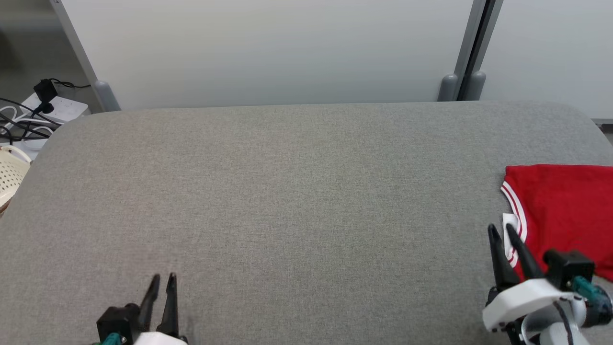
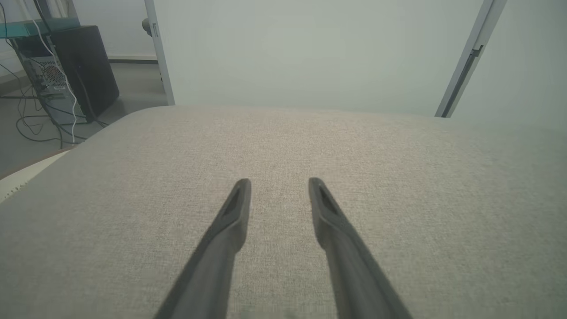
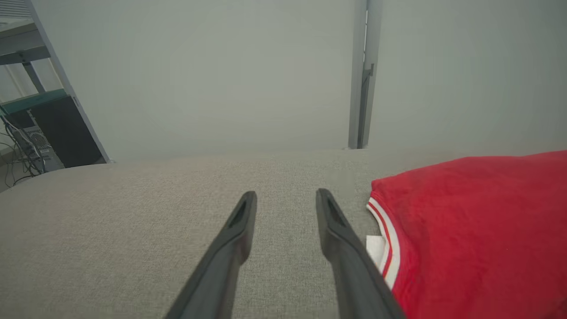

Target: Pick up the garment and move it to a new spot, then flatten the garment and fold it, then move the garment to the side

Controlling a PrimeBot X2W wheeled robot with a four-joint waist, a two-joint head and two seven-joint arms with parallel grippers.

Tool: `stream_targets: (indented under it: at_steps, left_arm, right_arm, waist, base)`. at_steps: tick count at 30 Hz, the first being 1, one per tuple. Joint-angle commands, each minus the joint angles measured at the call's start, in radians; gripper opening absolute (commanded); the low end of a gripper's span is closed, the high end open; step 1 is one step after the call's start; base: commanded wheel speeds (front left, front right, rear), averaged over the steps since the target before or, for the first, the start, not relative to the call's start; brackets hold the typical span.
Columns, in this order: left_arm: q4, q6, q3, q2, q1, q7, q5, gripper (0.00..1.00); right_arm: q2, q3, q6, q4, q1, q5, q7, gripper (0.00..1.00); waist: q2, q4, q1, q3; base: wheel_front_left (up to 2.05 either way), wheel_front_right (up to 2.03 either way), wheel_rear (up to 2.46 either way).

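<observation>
Garment [image 1: 565, 211] noted folded, flat at right edge of table [image 1: 297, 191], just beside right gripper [image 1: 500, 229]. Left gripper [image 1: 164, 277] well apart from it. Both seen spread, nothing held. Judged: fold & side-move done, approx. nil left

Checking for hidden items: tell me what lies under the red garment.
The red garment rests on the grey table. A white tag pokes out beneath its striped edge. Anything else underneath is covered and cannot be seen.
</observation>
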Motion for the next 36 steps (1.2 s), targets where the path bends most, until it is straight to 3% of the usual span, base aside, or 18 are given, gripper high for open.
stream_targets:
  at_steps: [1, 10, 14, 36]
  left_arm:
    - [0.013, 0.000, 0.001, -0.003, 0.006, 0.001, -0.003, 0.00]
    - [0.032, -0.006, 0.009, -0.012, 0.020, 0.027, -0.084, 0.00]
    - [0.024, -0.009, 0.010, -0.011, 0.018, 0.036, -0.132, 0.00]
    - [-0.011, -0.027, 0.022, -0.006, 0.000, 0.095, -0.377, 0.00]
  right_arm:
    - [0.005, 0.000, 0.000, 0.011, 0.012, 0.002, 0.001, 0.00]
    - [0.017, -0.010, 0.000, 0.023, 0.046, 0.080, 0.025, 0.00]
    - [0.018, -0.014, 0.000, 0.014, 0.049, 0.124, 0.036, 0.00]
    - [0.024, -0.038, 0.000, -0.032, 0.059, 0.358, 0.096, 0.00]
  waist:
    - [-0.0001, 0.000, 0.0000, 0.000]
    - [-0.0001, 0.001, 0.0023, -0.001]
    - [-0.0001, 0.001, 0.0002, 0.002]
    - [-0.0001, 0.003, 0.0001, 0.007]
  base:
    - [0.00, 0.00, 0.00]
    - [0.00, 0.00, 0.00]
    - [0.00, 0.00, 0.00]
    - [0.00, 0.00, 0.00]
